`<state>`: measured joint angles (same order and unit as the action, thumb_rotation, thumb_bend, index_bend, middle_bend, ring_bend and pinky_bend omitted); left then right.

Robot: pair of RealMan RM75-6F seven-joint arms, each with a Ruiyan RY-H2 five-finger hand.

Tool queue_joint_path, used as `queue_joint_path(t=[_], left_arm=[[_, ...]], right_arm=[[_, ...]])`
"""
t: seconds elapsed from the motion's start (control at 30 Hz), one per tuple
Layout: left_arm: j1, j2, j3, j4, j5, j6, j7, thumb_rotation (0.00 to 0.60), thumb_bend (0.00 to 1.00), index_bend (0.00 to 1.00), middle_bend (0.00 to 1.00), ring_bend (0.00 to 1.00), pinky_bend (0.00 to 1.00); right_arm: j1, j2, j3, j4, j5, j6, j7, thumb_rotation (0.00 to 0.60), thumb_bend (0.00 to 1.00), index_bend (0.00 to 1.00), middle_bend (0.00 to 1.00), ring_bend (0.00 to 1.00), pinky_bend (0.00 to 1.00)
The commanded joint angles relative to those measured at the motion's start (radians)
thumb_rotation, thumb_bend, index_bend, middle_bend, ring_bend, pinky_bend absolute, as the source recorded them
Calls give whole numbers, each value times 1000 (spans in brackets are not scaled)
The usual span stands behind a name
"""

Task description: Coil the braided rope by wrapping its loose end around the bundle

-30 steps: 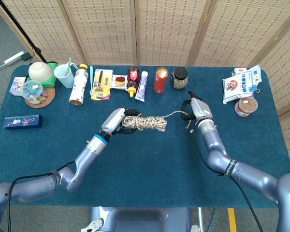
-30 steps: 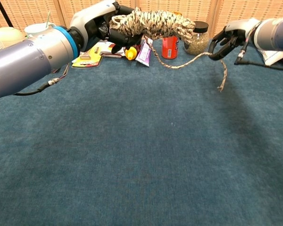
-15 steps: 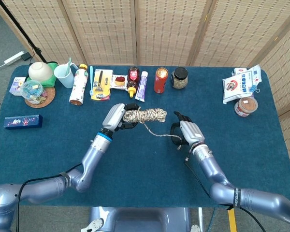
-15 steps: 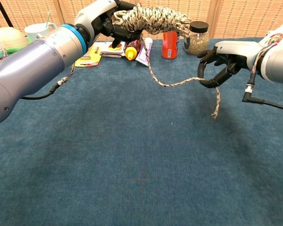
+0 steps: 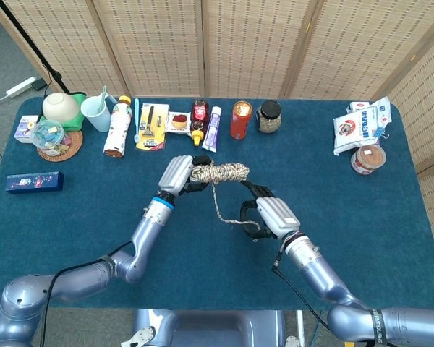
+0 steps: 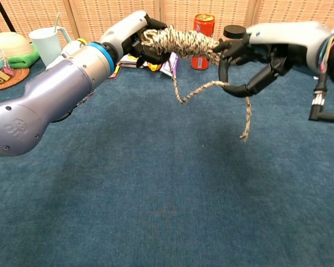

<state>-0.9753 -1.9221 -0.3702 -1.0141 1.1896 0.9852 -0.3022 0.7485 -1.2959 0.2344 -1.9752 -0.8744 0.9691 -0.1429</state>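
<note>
- While the left hand (image 5: 179,173) grips one end of the rope bundle (image 5: 220,173), it holds that bundle up off the blue table (image 5: 72,217), level and in front of the red can (image 5: 240,119).
- Its dark fingers (image 6: 150,51) are wrapped around the coils, as the chest view shows.
- From the bundle's underside the loose end (image 6: 203,89) drops in a slack curve and runs across to the right hand (image 5: 264,213).
- That right hand, just beside the bundle's far end, has its fingers (image 6: 250,84) curled in a hook around the strand, so it holds the loose end; the frayed tip (image 6: 245,133) dangles below it, clear of the table.
- Behind the bundle, along the table's back edge, the red can stands next to a dark-lidded jar (image 5: 268,116).
- Further along that row from the can lie a purple tube (image 5: 212,130), a yellow packet (image 5: 151,126) and a pale cup (image 5: 98,113).
</note>
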Motion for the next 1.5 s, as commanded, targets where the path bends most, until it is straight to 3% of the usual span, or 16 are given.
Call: queue_joint_path(t=[0.03,0.2,0.47,0.63,0.83,1.0,1.07,1.23,1.5], left_arm=[[-11,-34,19,41,10,-15,18,600,598,793,635,633,780],[-13,-60,38,68,27,-28,19,600,598,793,635,633,780],[-5,-75,72,83,65,-27,23,600,598,793,635,634,780],[9,-54,101,55,105,-24,1,600,598,793,635,633,780],[40,14,162,-19,177,-15,-46,600,598,793,635,633,780],[58,74,198,-79,227,-9,-86,600,598,794,635,633,780],[72,117,216,-119,254,5,-114,600,598,794,635,633,780],[82,171,210,-173,266,14,-162,600,598,794,635,633,780],[83,232,201,-240,255,-16,-197,600,598,796,635,634,780]], right_arm=[[3,68,49,-131,11,49,-27,600,566,704,0,0,0],[41,81,90,-198,80,104,-94,600,566,707,0,0,0],[125,75,181,-214,204,158,-154,600,566,707,0,0,0],[199,63,229,-154,300,170,-205,600,566,708,0,0,0],[281,38,262,12,414,140,-238,600,566,708,0,0,0],[313,25,262,153,461,88,-235,600,566,710,0,0,0],[314,20,246,267,483,15,-216,600,566,709,0,0,0],[291,8,213,399,461,-129,-137,600,566,709,0,0,0],[262,-44,162,537,419,-234,-53,600,567,706,0,0,0]])
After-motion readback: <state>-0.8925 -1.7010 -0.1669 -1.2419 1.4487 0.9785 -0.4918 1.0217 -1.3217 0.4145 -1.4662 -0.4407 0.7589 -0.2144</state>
